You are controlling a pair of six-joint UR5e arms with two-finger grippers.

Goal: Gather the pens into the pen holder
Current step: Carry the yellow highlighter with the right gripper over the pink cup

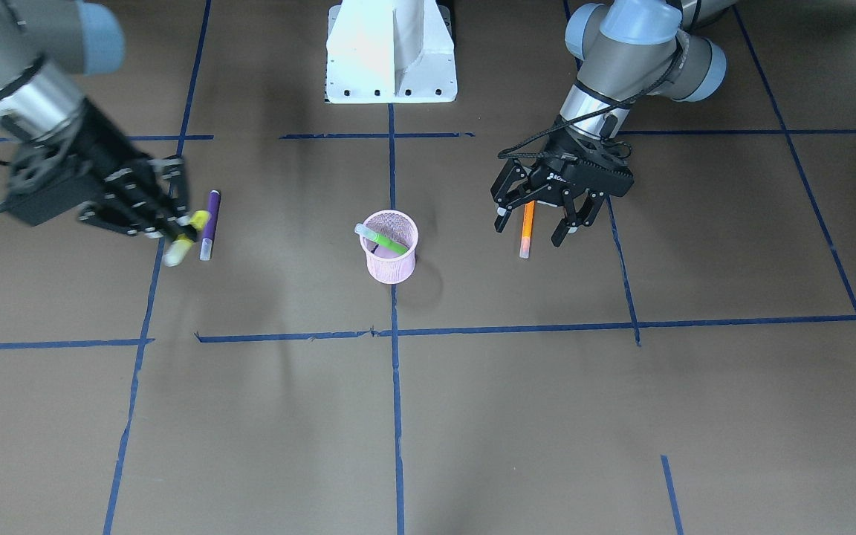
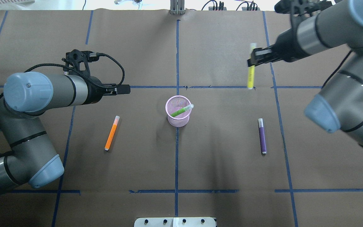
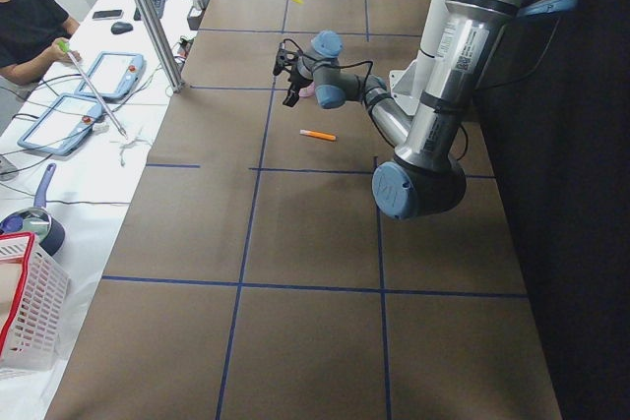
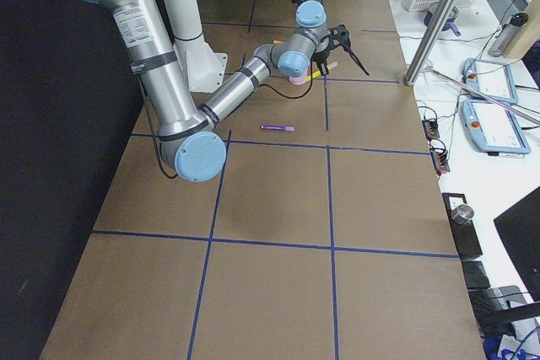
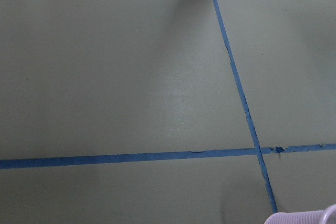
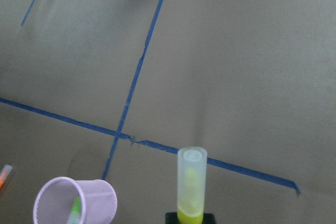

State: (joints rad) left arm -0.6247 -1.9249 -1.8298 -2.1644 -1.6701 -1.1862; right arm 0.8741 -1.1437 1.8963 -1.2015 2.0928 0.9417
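Right gripper [image 2: 253, 60] is clamped on the yellow pen [image 2: 250, 75], which is lifted clear and slanted. The pink pen holder [image 2: 176, 121], with the green pen [image 2: 181, 111] inside, sits well apart toward table centre. Left gripper [image 1: 539, 223] hangs with fingers spread above the orange pen [image 2: 111, 132].

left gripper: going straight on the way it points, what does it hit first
Probably bare table: the left gripper points downward, and the orange pen and pen holder seem off its line, though depth is unclear.
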